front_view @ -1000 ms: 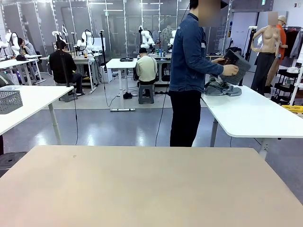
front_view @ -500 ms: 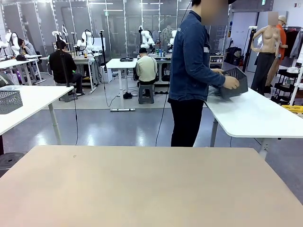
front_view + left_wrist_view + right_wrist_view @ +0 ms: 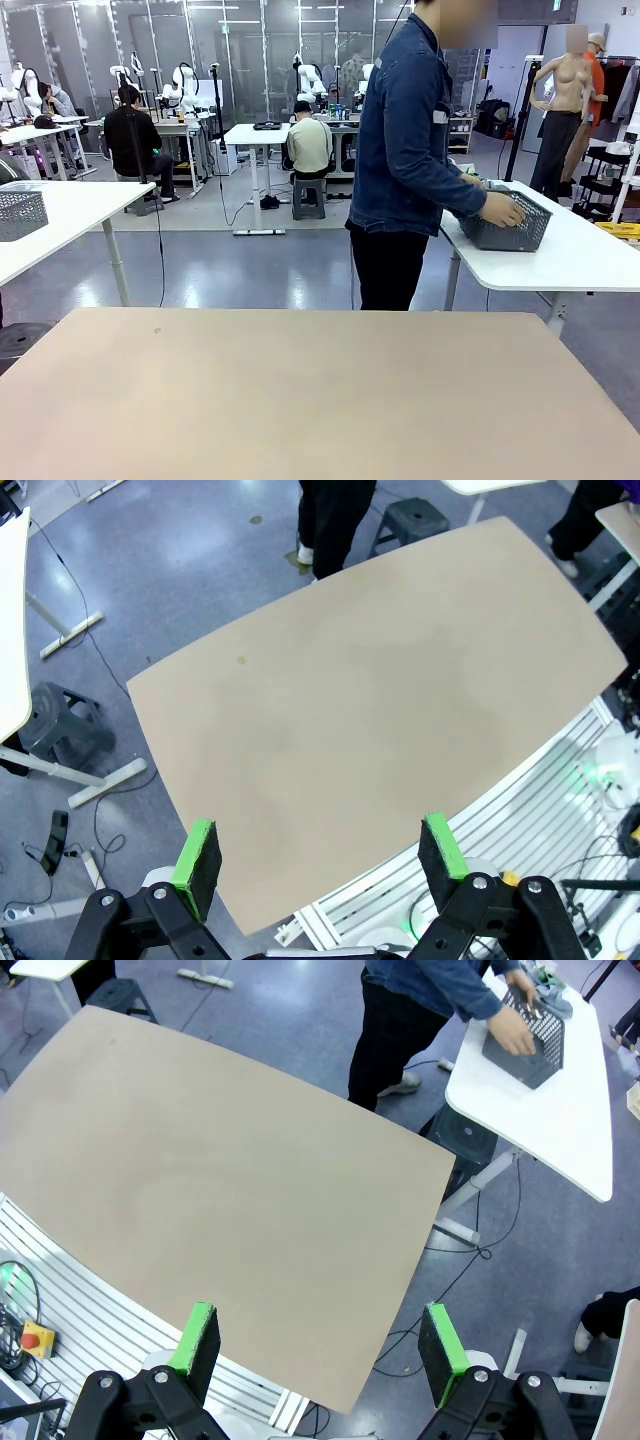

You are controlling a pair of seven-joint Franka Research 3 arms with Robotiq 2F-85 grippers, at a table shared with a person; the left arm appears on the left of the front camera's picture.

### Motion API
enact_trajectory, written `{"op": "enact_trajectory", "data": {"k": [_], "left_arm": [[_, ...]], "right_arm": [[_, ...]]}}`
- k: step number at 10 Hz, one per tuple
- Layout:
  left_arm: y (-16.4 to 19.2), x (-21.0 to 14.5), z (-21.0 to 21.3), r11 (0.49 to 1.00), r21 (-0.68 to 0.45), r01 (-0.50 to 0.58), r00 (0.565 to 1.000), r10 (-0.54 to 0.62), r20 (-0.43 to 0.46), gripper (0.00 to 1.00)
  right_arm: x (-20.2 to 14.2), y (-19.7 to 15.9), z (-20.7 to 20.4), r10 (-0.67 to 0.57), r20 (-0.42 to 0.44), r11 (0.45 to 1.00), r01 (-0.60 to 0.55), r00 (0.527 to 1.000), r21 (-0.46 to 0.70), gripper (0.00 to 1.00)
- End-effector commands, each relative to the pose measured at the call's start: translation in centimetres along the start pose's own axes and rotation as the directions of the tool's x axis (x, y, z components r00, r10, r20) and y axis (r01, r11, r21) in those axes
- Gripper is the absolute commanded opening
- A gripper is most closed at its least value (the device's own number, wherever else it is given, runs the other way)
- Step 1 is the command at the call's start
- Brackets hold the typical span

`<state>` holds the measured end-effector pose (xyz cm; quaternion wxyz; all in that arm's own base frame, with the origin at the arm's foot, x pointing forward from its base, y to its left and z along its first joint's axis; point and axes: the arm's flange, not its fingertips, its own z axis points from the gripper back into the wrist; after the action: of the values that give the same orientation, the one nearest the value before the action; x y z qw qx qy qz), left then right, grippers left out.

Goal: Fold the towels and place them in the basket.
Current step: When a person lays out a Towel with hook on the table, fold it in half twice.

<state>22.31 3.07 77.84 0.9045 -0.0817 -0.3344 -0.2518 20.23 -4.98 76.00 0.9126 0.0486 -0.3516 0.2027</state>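
A person in a denim jacket stands at the white side table (image 3: 580,262) beyond my beige table and has both hands on the dark grey mesh basket (image 3: 512,226), which rests upright on it. In the right wrist view the basket (image 3: 537,1048) lies under the person's hand, with a bunch of grey-green towels (image 3: 549,999) just past it. High above the bare beige table (image 3: 380,690), my left gripper (image 3: 320,855) is open and holds nothing. My right gripper (image 3: 315,1340) is also open and holds nothing, high over the same table (image 3: 220,1190).
Another white table with a light grey mesh bin (image 3: 20,213) stands at the far left. A stool (image 3: 462,1136) sits under the side table near the person's legs. Seated people and other workstations are far behind.
The person has brought the tilted basket down and set it upright on the white table. The towel pile that showed beside it is now hidden in the front view. Neither gripper's jaws changed.
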Motion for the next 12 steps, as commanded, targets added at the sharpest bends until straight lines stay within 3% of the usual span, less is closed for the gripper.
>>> {"op": "enact_trajectory", "data": {"k": [1, 12], "left_arm": [[-0.10, 0.06, -0.03, 1.000, -0.004, 0.006, 1.000, -0.006, -0.001, 1.00], [-0.10, 0.06, -0.03, 1.000, -0.004, 0.006, 1.000, -0.006, -0.001, 1.00]], "right_arm": [[-0.03, -0.03, 0.04, 0.000, 0.001, 1.000, 0.000, 1.000, 0.001, 1.00], [-0.03, -0.03, 0.04, 0.000, 0.001, 1.000, 0.000, 1.000, 0.001, 1.00]]}}
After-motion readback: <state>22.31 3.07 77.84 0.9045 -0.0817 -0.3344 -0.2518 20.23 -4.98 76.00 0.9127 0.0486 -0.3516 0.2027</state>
